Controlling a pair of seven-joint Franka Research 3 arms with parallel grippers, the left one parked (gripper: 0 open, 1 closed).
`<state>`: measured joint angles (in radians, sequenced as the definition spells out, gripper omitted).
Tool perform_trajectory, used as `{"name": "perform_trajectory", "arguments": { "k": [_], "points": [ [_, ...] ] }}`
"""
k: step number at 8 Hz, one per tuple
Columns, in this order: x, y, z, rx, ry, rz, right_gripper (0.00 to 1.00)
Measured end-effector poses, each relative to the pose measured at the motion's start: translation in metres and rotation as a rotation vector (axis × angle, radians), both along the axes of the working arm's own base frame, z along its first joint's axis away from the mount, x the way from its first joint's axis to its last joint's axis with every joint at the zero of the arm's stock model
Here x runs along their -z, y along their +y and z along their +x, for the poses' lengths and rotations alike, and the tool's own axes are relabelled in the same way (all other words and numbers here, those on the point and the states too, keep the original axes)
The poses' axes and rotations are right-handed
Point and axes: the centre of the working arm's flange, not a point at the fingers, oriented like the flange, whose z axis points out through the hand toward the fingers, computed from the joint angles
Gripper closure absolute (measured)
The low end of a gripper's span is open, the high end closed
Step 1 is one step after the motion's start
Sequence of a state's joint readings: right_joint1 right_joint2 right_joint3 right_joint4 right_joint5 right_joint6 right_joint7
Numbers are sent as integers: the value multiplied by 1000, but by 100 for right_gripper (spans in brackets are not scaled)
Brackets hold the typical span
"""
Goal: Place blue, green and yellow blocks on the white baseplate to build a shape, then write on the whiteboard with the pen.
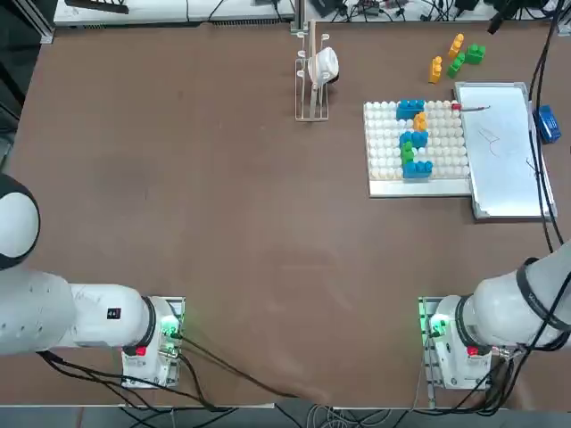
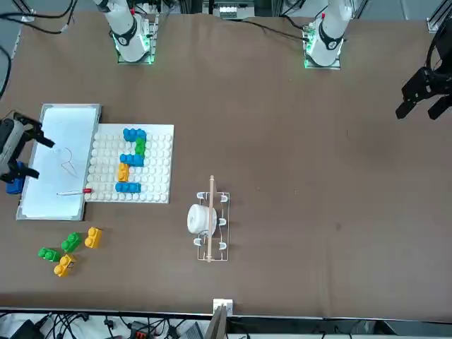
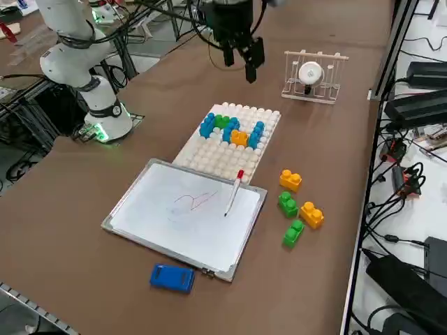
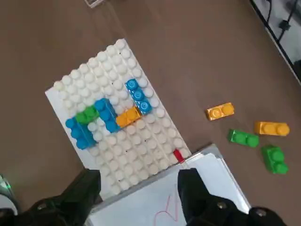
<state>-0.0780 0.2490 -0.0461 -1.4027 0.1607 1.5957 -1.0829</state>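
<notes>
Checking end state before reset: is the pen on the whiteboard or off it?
On it. The pen lies tilted, its tip on the whiteboard, red end up on the studded plate; the open right pincer hangs above, empty.

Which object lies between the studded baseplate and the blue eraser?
The whiteboard lies between the white baseplate and the blue eraser, with the pen on it, seen in the right side view.

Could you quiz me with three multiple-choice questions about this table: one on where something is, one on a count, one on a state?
1. Where does the pen lie?
A. on the whiteboard
B. in the wire rack
C. among the loose bricks

2. How many loose bricks lie off the white baseplate?
A. two
B. four
C. six

3. How is the right gripper?
A. shut on the pen
B. shut on a brick
C. open and empty, raised above the table

Answers: 1 A, its tip rests on the board. 2 B, two green, two orange-yellow. 3 C, its fingers stand apart.
</notes>
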Motion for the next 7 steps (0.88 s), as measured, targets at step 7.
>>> {"name": "perform_trajectory", "arguments": {
  "k": [7],
  "points": [
    [-78, 67, -79, 813, 106, -158, 0]
  ]
}}
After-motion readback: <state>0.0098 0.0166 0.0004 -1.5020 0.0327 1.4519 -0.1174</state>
